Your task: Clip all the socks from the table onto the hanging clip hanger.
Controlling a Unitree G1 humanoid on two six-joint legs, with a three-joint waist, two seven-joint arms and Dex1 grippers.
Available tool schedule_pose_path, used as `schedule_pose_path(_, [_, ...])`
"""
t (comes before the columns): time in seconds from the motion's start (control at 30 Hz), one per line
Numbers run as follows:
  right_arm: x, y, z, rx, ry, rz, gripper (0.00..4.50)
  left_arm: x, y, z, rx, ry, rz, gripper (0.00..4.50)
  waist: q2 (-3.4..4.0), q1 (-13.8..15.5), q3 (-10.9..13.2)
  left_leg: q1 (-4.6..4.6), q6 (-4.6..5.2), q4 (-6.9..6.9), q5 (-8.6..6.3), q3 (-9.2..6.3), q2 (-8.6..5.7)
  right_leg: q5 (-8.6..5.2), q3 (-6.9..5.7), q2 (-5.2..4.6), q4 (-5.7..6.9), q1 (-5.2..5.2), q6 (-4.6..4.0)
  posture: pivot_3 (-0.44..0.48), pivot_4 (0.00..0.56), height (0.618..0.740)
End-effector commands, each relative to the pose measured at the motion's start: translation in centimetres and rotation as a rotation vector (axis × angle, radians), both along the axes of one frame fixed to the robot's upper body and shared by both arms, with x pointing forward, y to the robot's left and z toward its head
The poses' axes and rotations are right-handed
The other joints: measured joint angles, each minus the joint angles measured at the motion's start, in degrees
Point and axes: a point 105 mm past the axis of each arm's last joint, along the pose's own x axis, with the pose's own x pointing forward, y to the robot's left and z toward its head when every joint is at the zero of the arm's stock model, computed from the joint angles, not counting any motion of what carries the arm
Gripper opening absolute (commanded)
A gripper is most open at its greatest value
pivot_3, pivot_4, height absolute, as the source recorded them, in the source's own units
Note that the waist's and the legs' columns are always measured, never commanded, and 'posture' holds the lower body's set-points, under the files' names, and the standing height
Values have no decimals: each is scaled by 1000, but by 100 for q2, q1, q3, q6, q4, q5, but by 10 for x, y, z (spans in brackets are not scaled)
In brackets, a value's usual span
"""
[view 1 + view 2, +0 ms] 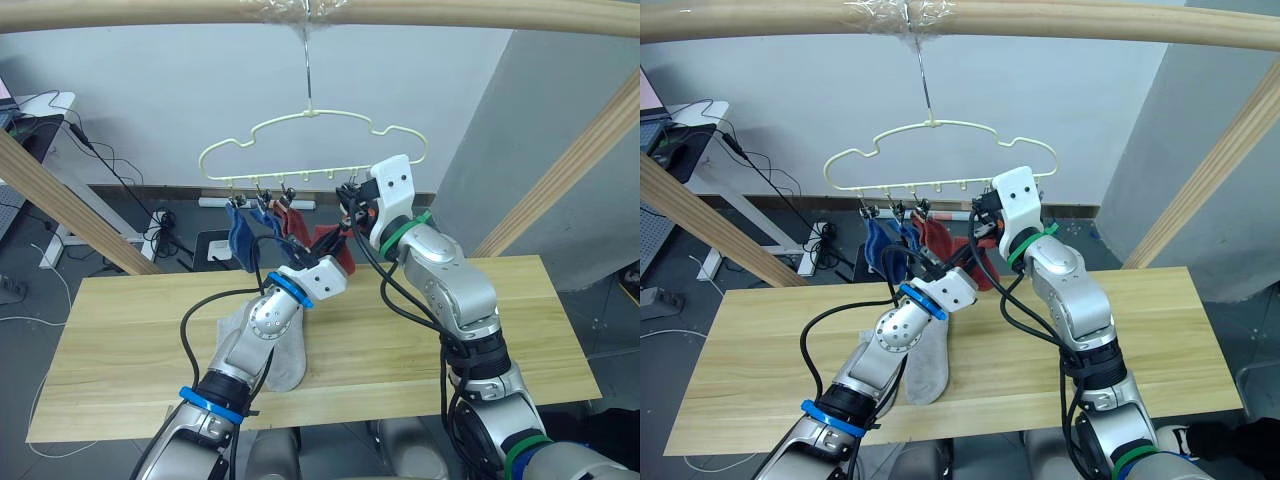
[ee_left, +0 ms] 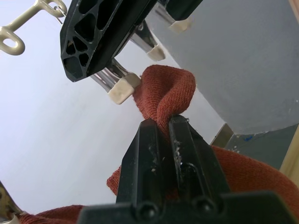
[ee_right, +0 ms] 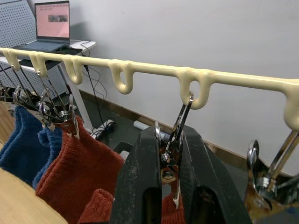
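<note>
Pinching a rust sock (image 2: 163, 93), the left end effector (image 2: 169, 128) hides its cuff; the right end effector (image 3: 169, 154) squeezes a clip (image 3: 175, 140).

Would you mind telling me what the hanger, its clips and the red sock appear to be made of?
Hanger: probably wire with a smooth, pale yellow plastic coating, judging by its rounded moulded loops. Clips: shiny metal, mirror-like, with cream tips. Red sock: soft knit fabric with a visible ribbed weave, folding where the left gripper pinches it.

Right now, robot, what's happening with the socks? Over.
Left gripper shut on rust red sock. Right gripper squeezing clip. Three socks hung; grey sock waits on table.
</note>
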Motion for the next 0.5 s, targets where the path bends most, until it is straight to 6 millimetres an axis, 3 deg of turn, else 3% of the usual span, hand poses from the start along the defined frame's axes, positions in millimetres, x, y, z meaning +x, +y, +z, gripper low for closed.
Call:
schedule_pose_path(0.03, [-8,4,17,15,-75,23,150,-3,-3,13,-19,-61,-14,0,0,0,0,0,0,0,0,0,0,0,0,0,0,0,0,-165,254,740])
schedule_pose_path(0.33, [-7,4,16,2,-78,22,150,-2,-6,23,-38,-100,-11,0,0,0,0,0,0,0,0,0,0,0,0,0,0,0,0,-162,252,740])
schedule_pose_path(0.5, [-7,4,16,3,-83,20,150,-6,-4,17,-27,-96,-20,0,0,0,0,0,0,-2,0,0,0,0,0,0,-1,-1,0,-162,249,740])
